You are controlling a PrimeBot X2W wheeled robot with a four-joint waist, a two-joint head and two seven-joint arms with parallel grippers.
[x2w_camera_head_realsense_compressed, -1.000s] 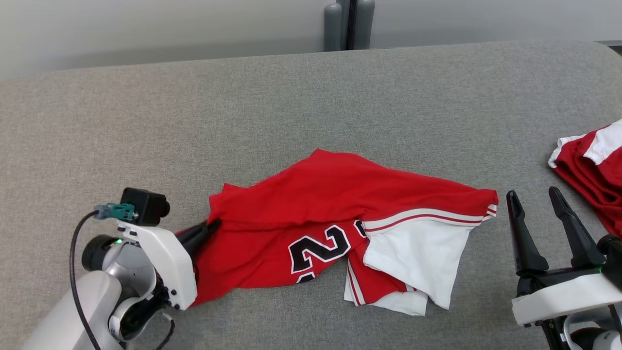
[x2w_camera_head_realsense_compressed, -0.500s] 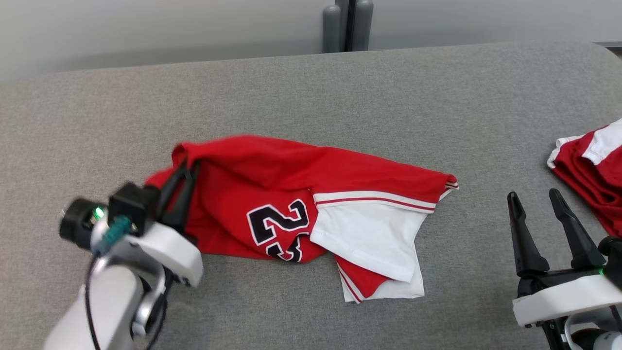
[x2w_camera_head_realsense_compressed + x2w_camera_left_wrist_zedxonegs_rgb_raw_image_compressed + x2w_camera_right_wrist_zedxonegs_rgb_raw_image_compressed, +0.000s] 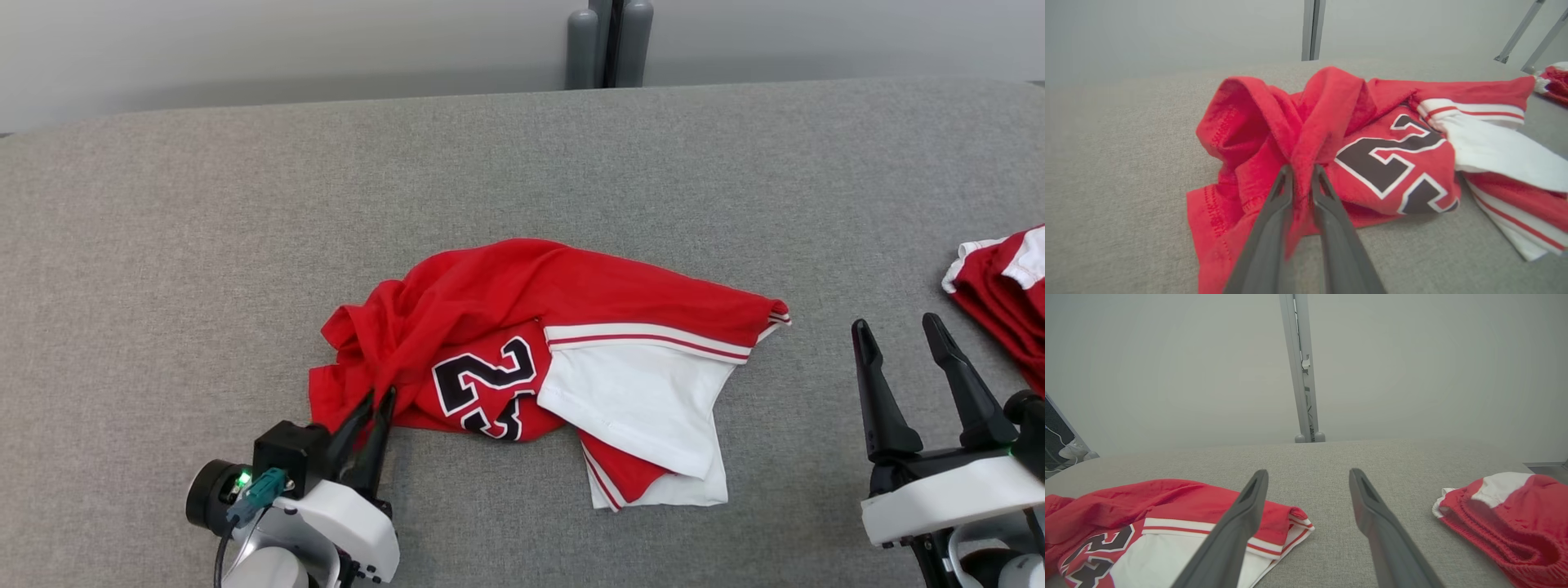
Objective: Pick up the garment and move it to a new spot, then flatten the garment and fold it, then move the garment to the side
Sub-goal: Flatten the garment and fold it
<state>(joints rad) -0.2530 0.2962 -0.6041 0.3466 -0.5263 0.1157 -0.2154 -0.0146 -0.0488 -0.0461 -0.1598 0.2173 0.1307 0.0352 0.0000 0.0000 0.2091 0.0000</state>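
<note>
I'm clamping the left gripper (image 3: 376,398) on a bunched fold of the garment (image 3: 571,286), crumpled mid-way across the grey table (image 3: 204,212) — a hold for dragging it flat; the right gripper (image 3: 896,327) is idling, fingers apart.

The left gripper (image 3: 1302,173) pinches a bunched red fold of the garment (image 3: 1392,159) between its nearly closed fingers. The black-and-white number lies just right of the tips, on the grey padded surface (image 3: 1114,171).
</note>
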